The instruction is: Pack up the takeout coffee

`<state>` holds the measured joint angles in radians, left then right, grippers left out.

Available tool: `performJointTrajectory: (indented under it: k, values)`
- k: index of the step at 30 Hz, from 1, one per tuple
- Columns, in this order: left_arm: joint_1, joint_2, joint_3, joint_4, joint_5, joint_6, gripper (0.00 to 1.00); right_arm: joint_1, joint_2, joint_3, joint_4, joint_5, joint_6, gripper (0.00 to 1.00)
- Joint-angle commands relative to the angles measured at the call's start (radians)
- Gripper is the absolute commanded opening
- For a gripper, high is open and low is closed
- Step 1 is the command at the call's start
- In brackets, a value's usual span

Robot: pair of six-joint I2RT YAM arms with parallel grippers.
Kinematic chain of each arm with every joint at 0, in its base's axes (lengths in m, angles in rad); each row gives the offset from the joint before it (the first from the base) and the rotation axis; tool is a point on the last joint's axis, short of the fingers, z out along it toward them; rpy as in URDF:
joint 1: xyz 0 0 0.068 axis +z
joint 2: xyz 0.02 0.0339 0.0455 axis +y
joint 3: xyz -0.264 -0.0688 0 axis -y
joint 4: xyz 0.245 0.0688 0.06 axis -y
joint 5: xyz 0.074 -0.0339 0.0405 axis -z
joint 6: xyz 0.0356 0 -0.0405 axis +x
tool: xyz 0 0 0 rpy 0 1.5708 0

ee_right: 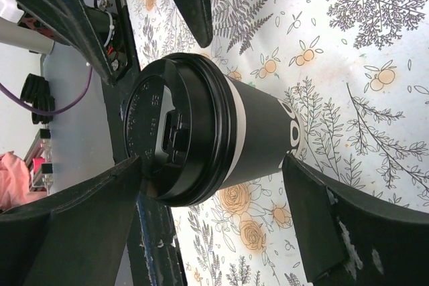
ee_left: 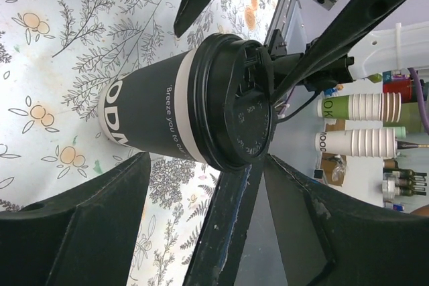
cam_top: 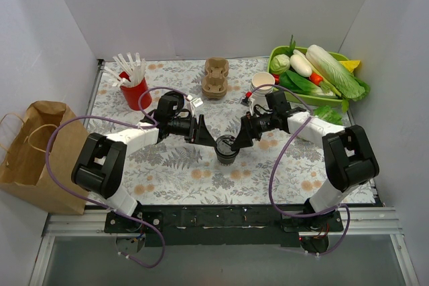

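Note:
The takeout coffee cup (cam_top: pixel 226 149) stands upright mid-table. It is dark with white lettering, a white band under the rim and a round black lid. It also shows in the left wrist view (ee_left: pixel 167 122) and the right wrist view (ee_right: pixel 248 138). My left gripper (cam_top: pixel 206 135) (ee_left: pixel 206 162) is open just left of the cup. My right gripper (cam_top: pixel 240 137) (ee_right: pixel 213 162) is open just right of it. Each gripper's jaws stand one above the other, spanning the cup's height. I cannot tell whether any finger touches it. The tan pulp carrier (cam_top: pixel 216 78) sits empty at the back.
A lidless white paper cup (cam_top: pixel 262 85) stands right of the carrier. A red cup of white straws (cam_top: pixel 134 88) is at the back left. A green basket (cam_top: pixel 276 56) of vegetables is at the back right. A brown paper bag (cam_top: pixel 37 152) stands off the table's left edge.

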<state>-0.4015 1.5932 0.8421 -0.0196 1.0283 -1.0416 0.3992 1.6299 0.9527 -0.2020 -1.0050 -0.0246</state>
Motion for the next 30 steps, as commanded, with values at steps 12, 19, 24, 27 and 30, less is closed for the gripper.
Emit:
performJointTrajectory:
  k: [12,19,24,27,30]
  values:
    - [-0.007,0.122,0.028,0.243,0.049,-0.208,0.68,0.010,0.033,0.008,0.076,-0.010,0.015,0.91]
    - [-0.010,0.188,0.045,0.329,0.065,-0.294,0.68,0.018,0.053,-0.002,0.095,-0.009,0.017,0.91]
    - [-0.011,0.206,0.051,0.354,0.076,-0.321,0.67,0.021,0.065,-0.012,0.096,-0.020,0.011,0.90]
    - [-0.011,0.205,0.034,0.346,0.079,-0.310,0.67,0.021,0.070,-0.029,0.116,-0.044,0.009,0.89]
    - [-0.011,0.198,0.008,0.345,0.075,-0.296,0.66,0.020,0.070,-0.063,0.177,-0.067,0.032,0.88]
